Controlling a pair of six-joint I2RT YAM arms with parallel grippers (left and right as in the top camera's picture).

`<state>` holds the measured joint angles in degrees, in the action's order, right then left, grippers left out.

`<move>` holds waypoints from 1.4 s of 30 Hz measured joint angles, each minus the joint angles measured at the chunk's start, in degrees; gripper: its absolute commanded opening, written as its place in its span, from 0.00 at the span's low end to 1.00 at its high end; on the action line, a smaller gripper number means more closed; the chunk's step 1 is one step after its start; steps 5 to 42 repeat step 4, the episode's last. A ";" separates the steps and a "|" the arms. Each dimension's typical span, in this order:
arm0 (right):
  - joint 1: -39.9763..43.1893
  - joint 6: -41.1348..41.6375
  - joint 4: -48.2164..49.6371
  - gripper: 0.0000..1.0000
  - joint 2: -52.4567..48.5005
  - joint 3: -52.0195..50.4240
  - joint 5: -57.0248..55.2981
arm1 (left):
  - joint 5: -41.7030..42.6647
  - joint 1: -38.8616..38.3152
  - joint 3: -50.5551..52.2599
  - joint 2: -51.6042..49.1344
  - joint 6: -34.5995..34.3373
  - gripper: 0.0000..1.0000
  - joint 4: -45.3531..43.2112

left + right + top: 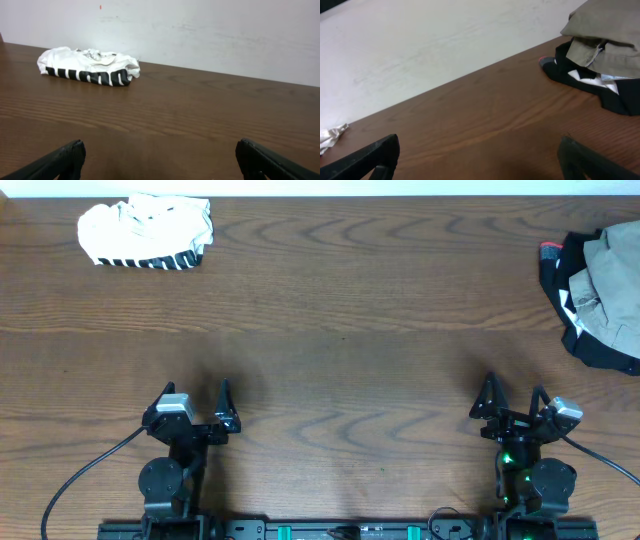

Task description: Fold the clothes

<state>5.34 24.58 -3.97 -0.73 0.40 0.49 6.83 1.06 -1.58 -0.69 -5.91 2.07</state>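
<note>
You have the clothes as a small white cloth bundle with black stripes, lying at the far left corner of the brown wooden desk, close to the pale wall. It looks compact, its striped edge facing your arms, though the top is somewhat crumpled, so I judge the fold to be done but not tidy.

Your left gripper sits near the front edge of the desk, well apart from the bundle. Its jaws are spread wide with nothing between them. Your right gripper sits near the front edge on the other side, jaws also wide and holding nothing.

At the far right edge lies a loose heap of beige and black fabric, partly out of the overhead view. In the right wrist view it shows draped, unfolded layers. I cannot tell how many garments it holds.

By my judgement, the white garment is finished and set aside. If that heap counts as part of your job, it is what is left.
</note>
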 measured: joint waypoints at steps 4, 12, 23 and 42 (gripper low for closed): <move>0.00 0.00 0.00 0.99 0.00 0.00 0.00 | 0.00 0.00 0.00 0.00 -0.02 0.98 0.00; 0.00 0.00 0.00 0.99 0.00 0.00 0.00 | 0.00 0.00 0.00 0.00 -0.02 0.98 0.00; 0.00 0.00 0.00 0.99 0.00 0.00 0.00 | 0.00 0.00 0.00 0.00 -0.02 0.98 0.00; 0.00 0.00 0.00 0.99 0.00 0.00 0.00 | 0.00 0.00 0.00 0.00 -0.02 0.98 0.00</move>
